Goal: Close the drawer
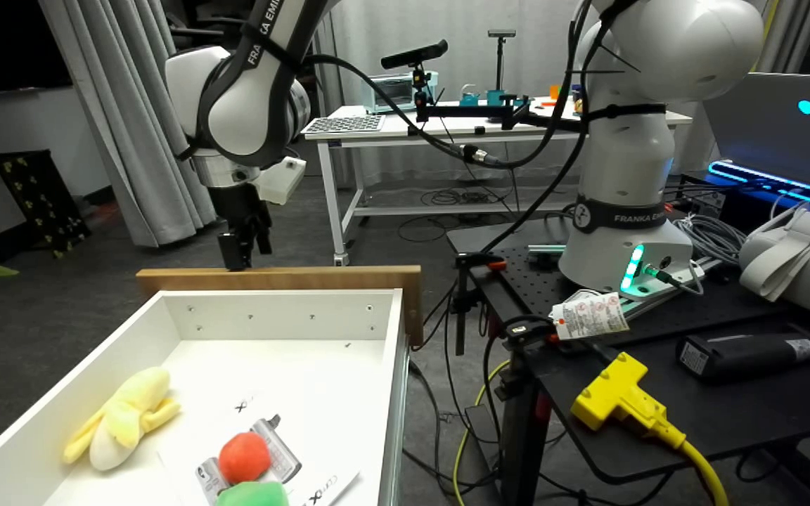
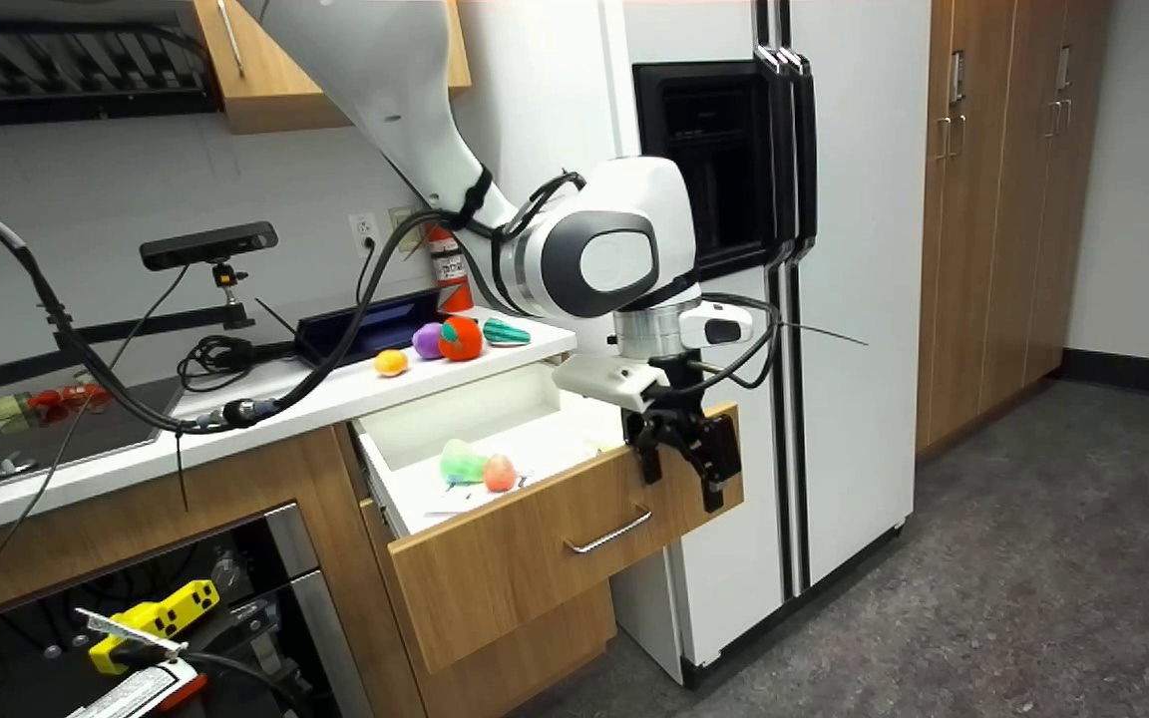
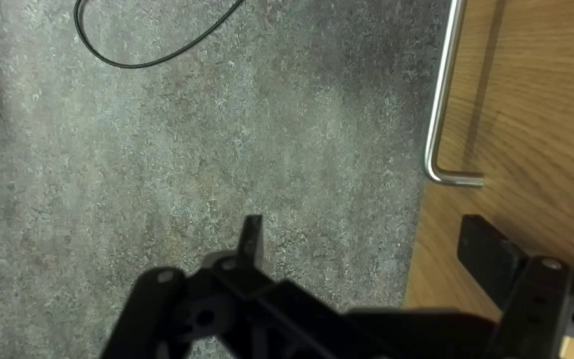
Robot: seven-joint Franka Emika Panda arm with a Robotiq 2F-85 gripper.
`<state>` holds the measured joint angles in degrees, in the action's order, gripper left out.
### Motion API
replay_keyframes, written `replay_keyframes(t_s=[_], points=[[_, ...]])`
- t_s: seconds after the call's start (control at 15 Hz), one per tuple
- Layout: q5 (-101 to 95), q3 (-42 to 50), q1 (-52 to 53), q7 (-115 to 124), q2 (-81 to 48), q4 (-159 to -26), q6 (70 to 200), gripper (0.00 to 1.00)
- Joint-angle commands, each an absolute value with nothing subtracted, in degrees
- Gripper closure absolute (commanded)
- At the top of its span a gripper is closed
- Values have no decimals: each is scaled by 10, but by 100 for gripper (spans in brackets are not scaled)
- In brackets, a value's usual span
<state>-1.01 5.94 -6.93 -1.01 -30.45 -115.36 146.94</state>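
- The drawer point(image 1: 292, 379) is seen standing well open, projecting from beneath the front edge of the surface point(image 2: 360, 389) by the corner nearest the refrigerator point(image 2: 854, 299).
- The gripper point(image 3: 366, 244) is held outside the drawer's front panel point(image 2: 525, 568), toward the panel's corner beside the refrigerator. The fingers point(image 3: 491, 262) are spread apart, and nothing is seen between them.
- The step in hand is judged to be the lining-up for a push from outside; the closing itself is not yet done.
- For the next move, the finger on the panel side should be set against the panel, and the drawer driven straight back under the surface's front edge.
- Since the push would fall near a corner, some skewing could be expected; a contact shifted toward the handle point(image 3: 441, 89) might prove steadier.
- Whether the panel is touched cannot be told: in the wrist view that finger is seen just beside it, perhaps against it, and in an exterior view its tip seems hidden behind the panel's top edge.
- In the wrist view, the handle's far end is cut off by the top border.
- In an exterior view, the drawer's inner end is cut off, along with part of the green toy point(image 1: 254, 494); the yellow toy point(image 1: 127, 418) is meant to be a banana.
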Motion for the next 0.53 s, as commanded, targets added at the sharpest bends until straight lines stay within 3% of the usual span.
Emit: replay_keyframes(t_s=[0.0,0.47], points=[[-11,59,-70,-10,-305,-1152,1468,0],[-6,52,-75,-20,-304,-1151,1485,0]])
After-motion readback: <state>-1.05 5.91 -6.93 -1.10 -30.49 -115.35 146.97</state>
